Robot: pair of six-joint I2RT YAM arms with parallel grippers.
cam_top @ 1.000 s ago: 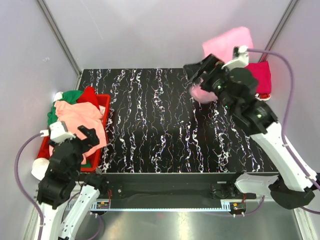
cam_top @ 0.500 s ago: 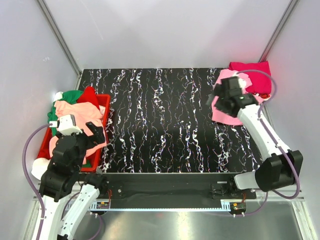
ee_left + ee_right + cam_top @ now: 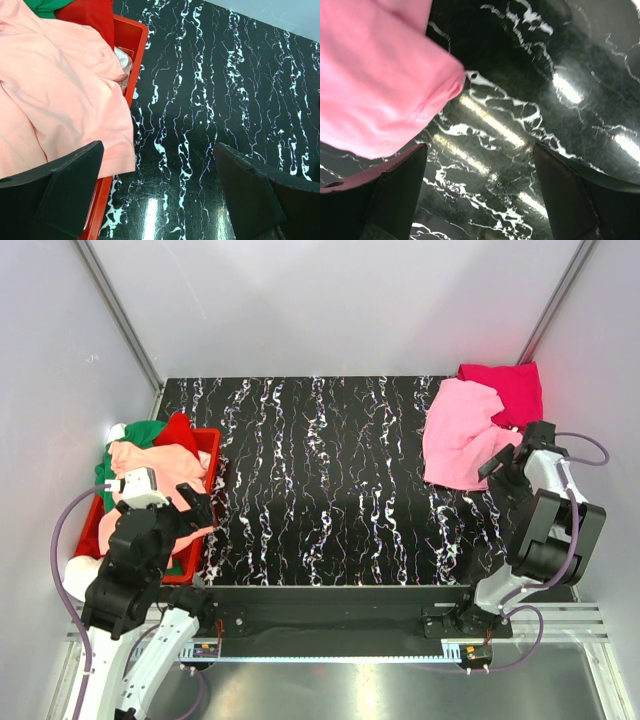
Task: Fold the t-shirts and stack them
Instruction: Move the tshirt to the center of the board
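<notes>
Nearest the bases, the left gripper (image 3: pixel 159 160) hangs with its fingers spread wide and nothing between them, over the near right corner of the red plastic crate (image 3: pixel 134 60). The soft salmon cloth t-shirt (image 3: pixel 60 95) lies just to the gripper's left and slightly beyond it. It is heaped on top of the crate's load, and one flap spills over the rim towards the black white-veined marble-patterned table (image 3: pixel 320 480). Its long axis seems to run from the crate's far left to that near right flap, so the left arm is by far the nearer one. Any grab probably has to go leftward and down onto that flap. The crate rim sits right under the cloth there and could catch a finger.

Behind the salmon one, a green cloth shirt (image 3: pixel 140 432) and a red cloth shirt (image 3: pixel 178 428) are bunched at the crate's far end.

Across the table, the right gripper (image 3: pixel 480 150) is also wide apart and empty, low over bare tabletop. The crumpled light pink cloth t-shirt (image 3: pixel 380 85) lies just to its left, unfolded. Farthest off, the pink shirt's far edge touches a magenta cloth t-shirt (image 3: pixel 510 390) in the far right corner.
</notes>
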